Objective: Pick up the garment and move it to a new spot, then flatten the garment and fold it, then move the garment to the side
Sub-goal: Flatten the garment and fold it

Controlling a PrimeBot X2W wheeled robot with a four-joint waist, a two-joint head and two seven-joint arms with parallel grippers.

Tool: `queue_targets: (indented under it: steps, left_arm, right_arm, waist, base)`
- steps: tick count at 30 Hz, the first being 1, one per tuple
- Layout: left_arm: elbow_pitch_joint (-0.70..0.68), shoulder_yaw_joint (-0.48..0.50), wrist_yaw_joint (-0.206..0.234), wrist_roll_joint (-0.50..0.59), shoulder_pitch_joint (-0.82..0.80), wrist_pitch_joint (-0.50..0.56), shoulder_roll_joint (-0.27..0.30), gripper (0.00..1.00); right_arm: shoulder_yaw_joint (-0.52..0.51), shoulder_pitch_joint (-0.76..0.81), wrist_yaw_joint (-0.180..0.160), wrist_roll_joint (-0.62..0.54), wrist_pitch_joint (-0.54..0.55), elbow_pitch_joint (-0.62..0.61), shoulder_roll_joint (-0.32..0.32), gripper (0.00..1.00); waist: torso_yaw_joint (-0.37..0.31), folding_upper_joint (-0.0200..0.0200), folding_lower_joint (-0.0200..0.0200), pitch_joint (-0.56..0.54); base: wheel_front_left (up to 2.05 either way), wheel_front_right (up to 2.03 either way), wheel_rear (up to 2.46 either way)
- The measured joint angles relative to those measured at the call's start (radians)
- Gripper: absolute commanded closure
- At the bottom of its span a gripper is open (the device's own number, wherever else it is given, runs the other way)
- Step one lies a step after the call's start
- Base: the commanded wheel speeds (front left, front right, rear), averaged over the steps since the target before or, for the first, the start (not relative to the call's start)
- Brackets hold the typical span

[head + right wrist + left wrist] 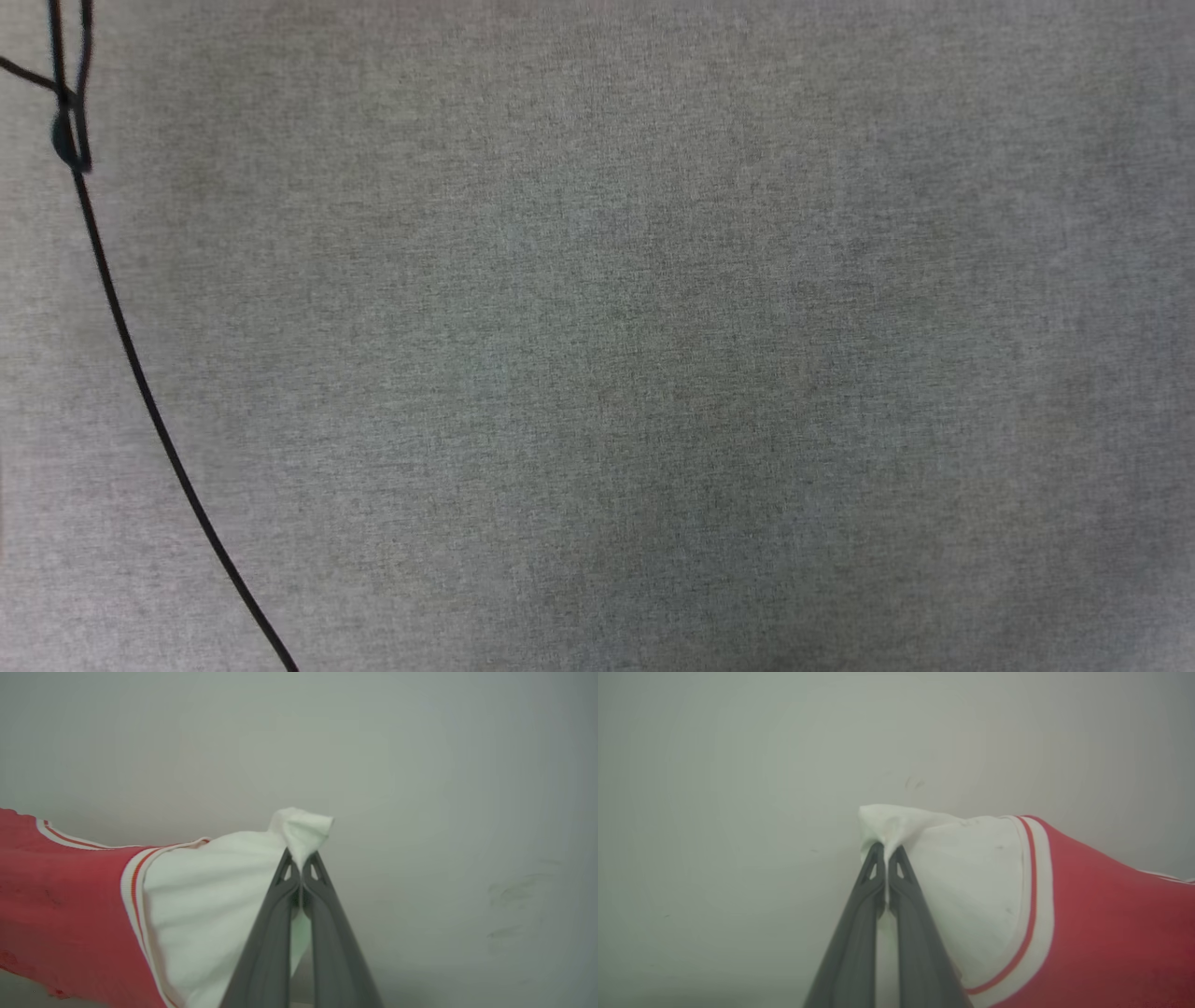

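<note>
Garment (1087,914) ran from frame centre to lower right in the left wrist view; we noted left gripper (886,851) and right gripper (301,858) each clamped on a white sleeve tip.

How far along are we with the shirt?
Grasp looks done: left gripper and right gripper each pinch a white sleeve of the red shirt. In hand: moving it to a new spot. Left: flattening, folding, setting it aside.
</note>
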Motion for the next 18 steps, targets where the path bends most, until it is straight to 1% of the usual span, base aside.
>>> queue_targets:
  steps: [5, 10, 14, 18]
  left_arm:
    - [0.019, 0.006, -0.021, -0.028, 0.095, -0.023, -0.019, 1.0]
    - [0.02, 0.016, -0.041, -0.052, 0.262, -0.044, -0.038, 1.0]
    - [-0.017, 0.039, -0.046, -0.066, 0.418, -0.052, -0.04, 1.0]
    - [-0.098, 0.077, -0.041, -0.066, 0.609, -0.053, -0.044, 1.0]
  right_arm:
    - [0.037, 0.111, 0.0, 0.054, -0.014, -0.002, -0.002, 1.0]
    - [0.074, 0.268, 0.0, 0.108, -0.046, -0.003, -0.009, 1.0]
    - [0.099, 0.427, 0.0, 0.147, -0.077, -0.009, -0.012, 1.0]
    - [0.119, 0.582, 0.0, 0.19, -0.11, -0.016, -0.008, 1.0]
  waist:
    - [0.0, 0.0, 0.0, 0.01]
    - [0.005, 0.0, -0.0001, -0.031]
    - [0.008, 0.0, -0.0001, -0.082]
    - [0.008, 0.0, -0.0002, -0.146]
  base:
    - [0.0, 0.0, 0.0]
    - [0.0, 0.0, 0.0]
    - [0.0, 0.0, 0.0]
    - [0.0, 0.0, 0.0]
